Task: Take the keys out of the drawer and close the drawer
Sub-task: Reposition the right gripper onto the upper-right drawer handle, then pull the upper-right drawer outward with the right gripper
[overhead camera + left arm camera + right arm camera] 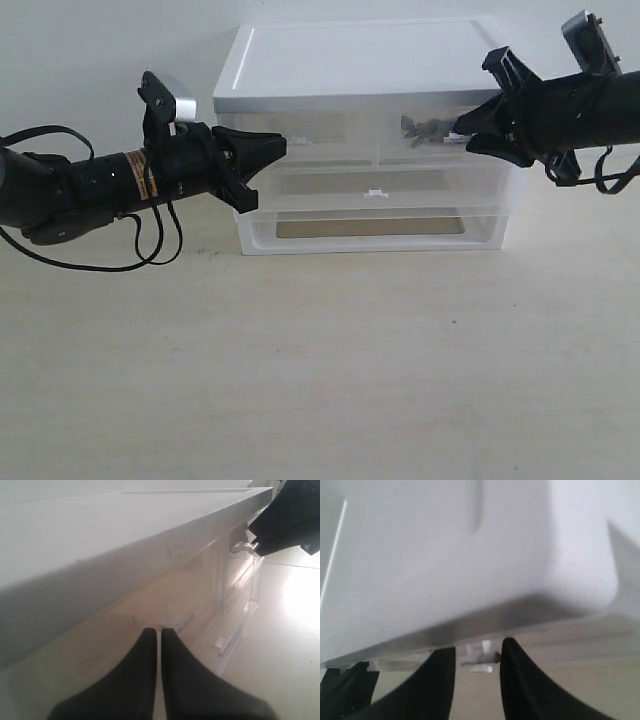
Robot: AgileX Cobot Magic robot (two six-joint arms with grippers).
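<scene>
The cabinet (350, 60) had a smooth, glossy white top with rounded corners and cloudy see-through plastic fronts. The keys (425, 128) showed as a jagged grey smudge inside the upper right drawer (410, 152). The matte black right gripper (460, 134) stood spread either side of the drawer's tiny white tab handle (482, 654), hiding that drawer's right end. The left gripper (282, 145) had its pointed fingers pressed together, empty, at the upper left front, above the wide drawer (320, 185). The table (320, 380) was pale and matte.

The cabinet (350, 60) is showing smooth, faintly glossy white plastic; the drawer (440, 155) at the right gripper's (460, 135) tips is looking translucent plastic, the keys (425, 128) dull grey metal.
</scene>
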